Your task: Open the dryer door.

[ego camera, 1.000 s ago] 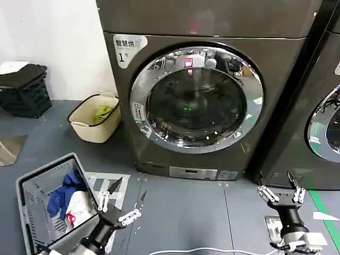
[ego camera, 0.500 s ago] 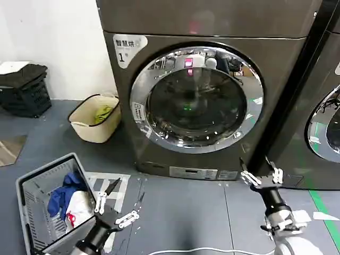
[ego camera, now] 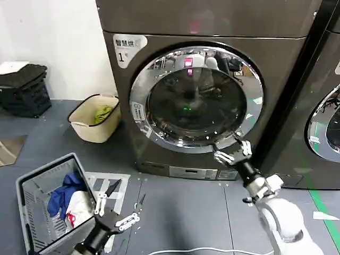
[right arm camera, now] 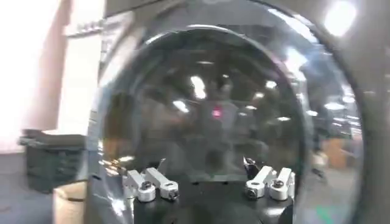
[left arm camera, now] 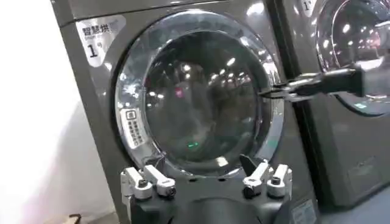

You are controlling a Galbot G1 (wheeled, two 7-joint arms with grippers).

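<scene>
The dryer door (ego camera: 159, 139) is shut: a round porthole with a wide chrome rim and dark glass, on the grey-brown machine with the white "1" label (ego camera: 126, 47). My right gripper (ego camera: 230, 150) is open and held at the door's lower right rim, close to it; I cannot tell if it touches. In the right wrist view the door's glass (right arm camera: 201, 115) lies just beyond the open right gripper (right arm camera: 204, 164). My left gripper (ego camera: 126, 195) hangs open low over the floor. From the left wrist view, the open left gripper (left arm camera: 201, 165) faces the door (left arm camera: 131, 103), with the right gripper (left arm camera: 271, 93) at its rim.
A grey laundry basket (ego camera: 25, 186) with clothes sits at the near left, close to my left arm. A cream tub (ego camera: 87, 132) and a black crate (ego camera: 24, 93) stand by the wall. A second dark machine (ego camera: 297, 133) stands to the right. A white cable (ego camera: 186, 249) crosses the floor.
My right gripper has risen from near the floor and moved left and forward to the door's lower right rim. The left gripper has stayed about where it was.
</scene>
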